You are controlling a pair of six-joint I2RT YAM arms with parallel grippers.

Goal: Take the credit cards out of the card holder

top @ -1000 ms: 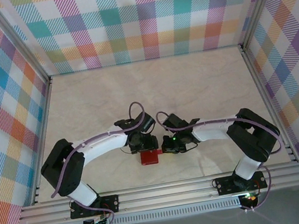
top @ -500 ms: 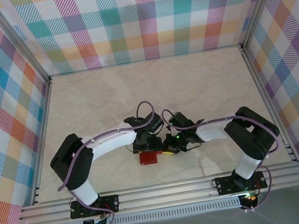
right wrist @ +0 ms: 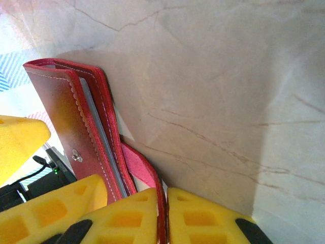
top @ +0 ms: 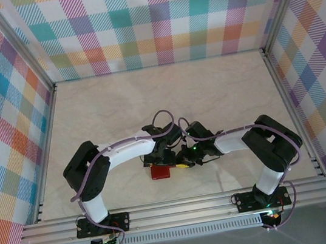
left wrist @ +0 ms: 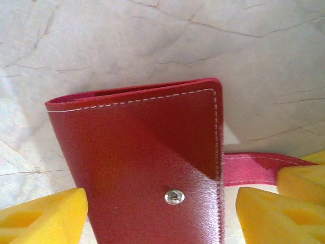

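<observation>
The red card holder (top: 160, 171) lies flat on the table between the two arms. Its cover with a silver snap (left wrist: 174, 196) faces the left wrist camera. My left gripper (left wrist: 160, 218) is open, one yellow finger (left wrist: 43, 216) on each side of the card holder (left wrist: 147, 162). My right gripper (right wrist: 163, 216) is shut on the holder's red snap tab (right wrist: 139, 165), which stretches out from the holder (right wrist: 66, 117). A thin pale edge of the credit cards (right wrist: 107, 147) shows between the red covers.
The marble-patterned table (top: 159, 98) stretches beyond the arms, with plaid walls (top: 148, 20) on three sides. An aluminium rail (top: 176, 209) runs along the near edge by the arm bases.
My left arm has swung right and lowered over the card holder, and its jaws have opened wider. The right gripper has kept its grip on the tab, shifting slightly left.
</observation>
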